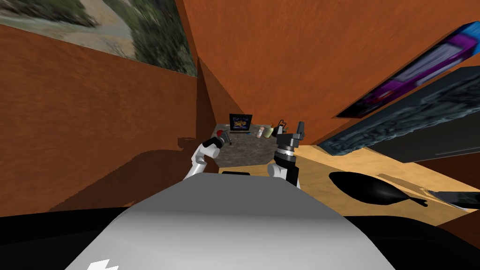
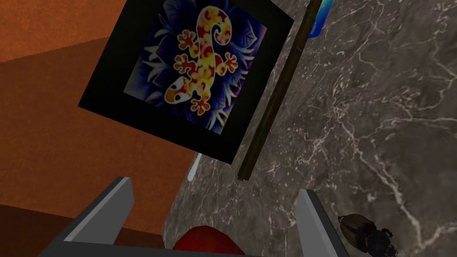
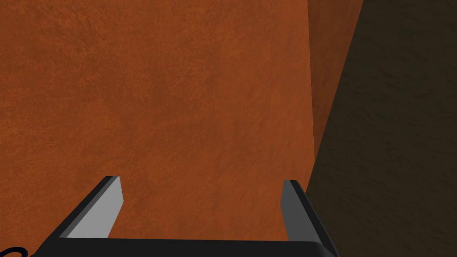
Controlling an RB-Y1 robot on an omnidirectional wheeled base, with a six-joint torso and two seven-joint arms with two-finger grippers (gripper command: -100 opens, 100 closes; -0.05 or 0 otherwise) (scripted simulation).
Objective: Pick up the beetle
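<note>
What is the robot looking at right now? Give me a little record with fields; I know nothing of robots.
surface: dark marbled table top
target: brown beetle, on the table just outside one of the left fingers
left fingers: open, holding nothing
between them: red object, close to the hand
also there: framed gecko picture, dark stick
right fingers: open, held up by the table's right side

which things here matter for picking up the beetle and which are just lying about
For the job: beetle, on the marble table just outside one finger of the open left gripper.

Lying about: gecko picture, red round thing, dark strip, blue thing; right gripper, open, idle.
</note>
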